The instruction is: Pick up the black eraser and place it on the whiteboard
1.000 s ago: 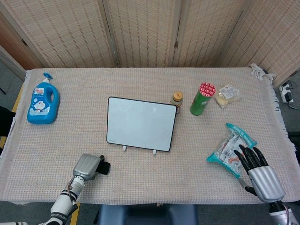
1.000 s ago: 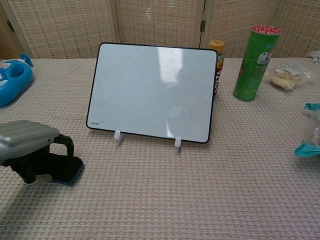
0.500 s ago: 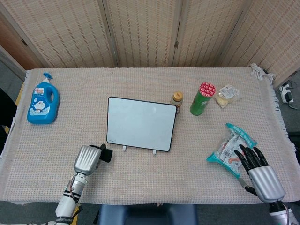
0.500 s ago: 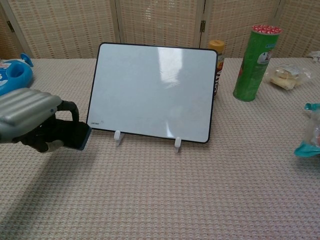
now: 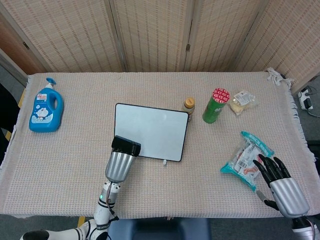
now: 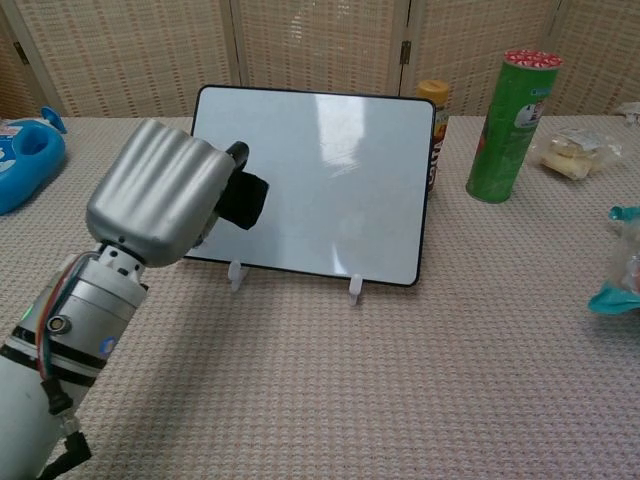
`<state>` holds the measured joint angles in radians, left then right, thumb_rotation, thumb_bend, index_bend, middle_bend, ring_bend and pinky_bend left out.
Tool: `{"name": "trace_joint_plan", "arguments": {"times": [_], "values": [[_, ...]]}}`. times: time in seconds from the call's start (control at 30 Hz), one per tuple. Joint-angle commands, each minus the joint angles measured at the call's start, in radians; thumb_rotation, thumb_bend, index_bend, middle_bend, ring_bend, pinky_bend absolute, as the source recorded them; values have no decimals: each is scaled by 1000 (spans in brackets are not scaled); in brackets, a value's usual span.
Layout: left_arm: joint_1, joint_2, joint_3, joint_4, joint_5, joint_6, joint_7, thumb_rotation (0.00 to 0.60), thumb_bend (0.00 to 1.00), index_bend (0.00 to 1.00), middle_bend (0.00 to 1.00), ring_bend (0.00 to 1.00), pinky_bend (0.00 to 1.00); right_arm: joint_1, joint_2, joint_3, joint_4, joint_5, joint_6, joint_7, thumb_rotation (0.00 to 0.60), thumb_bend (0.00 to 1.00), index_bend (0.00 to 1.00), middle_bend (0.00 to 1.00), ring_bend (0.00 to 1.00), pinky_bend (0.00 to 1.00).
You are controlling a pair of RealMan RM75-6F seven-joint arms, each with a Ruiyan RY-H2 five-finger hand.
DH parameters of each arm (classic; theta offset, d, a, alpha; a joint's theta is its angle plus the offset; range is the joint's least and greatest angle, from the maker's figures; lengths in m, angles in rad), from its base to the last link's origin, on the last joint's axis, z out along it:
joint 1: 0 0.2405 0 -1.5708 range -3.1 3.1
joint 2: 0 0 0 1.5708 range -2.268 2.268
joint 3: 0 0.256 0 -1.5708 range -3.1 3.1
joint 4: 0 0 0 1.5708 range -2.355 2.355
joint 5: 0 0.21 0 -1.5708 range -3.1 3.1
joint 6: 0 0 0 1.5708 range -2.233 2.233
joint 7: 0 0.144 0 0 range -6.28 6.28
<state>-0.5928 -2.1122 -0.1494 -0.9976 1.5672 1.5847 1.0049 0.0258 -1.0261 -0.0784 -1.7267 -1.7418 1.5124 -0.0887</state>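
Note:
My left hand (image 5: 119, 165) (image 6: 160, 205) holds the black eraser (image 5: 126, 146) (image 6: 243, 200) up in front of the whiteboard's lower left part. The whiteboard (image 5: 155, 129) (image 6: 330, 170) stands tilted on two small white feet at the table's middle. In the chest view the eraser overlaps the board's left side; whether it touches the board I cannot tell. My right hand (image 5: 280, 184) hovers over the table's right front corner with its fingers spread, holding nothing.
A blue detergent bottle (image 5: 45, 107) lies at the far left. A small brown-capped bottle (image 5: 188, 105), a green can (image 5: 215, 106) and a wrapped snack (image 5: 242, 101) stand behind the board to the right. A teal snack bag (image 5: 247, 159) lies just beyond my right hand.
My left hand has lifted the eraser off the table and carried it rightward and forward, from the front left up to the whiteboard's lower left. The right hand barely shifted.

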Motion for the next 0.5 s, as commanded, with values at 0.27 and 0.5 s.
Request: {"name": "trace_joint_plan", "arguments": {"times": [0.27, 0.5], "values": [[-92, -123, -91, 157, -23, -84, 16, 600, 411, 642, 1000, 925, 1000, 8, 15, 2, 2, 2, -6, 33, 600, 306, 0, 0, 68, 0], [-129, -157, -103, 241, -59, -136, -33, 600, 410, 638, 1000, 925, 1000, 10, 24, 3, 8, -1, 0, 59, 600, 306, 0, 0, 68, 0]]}}
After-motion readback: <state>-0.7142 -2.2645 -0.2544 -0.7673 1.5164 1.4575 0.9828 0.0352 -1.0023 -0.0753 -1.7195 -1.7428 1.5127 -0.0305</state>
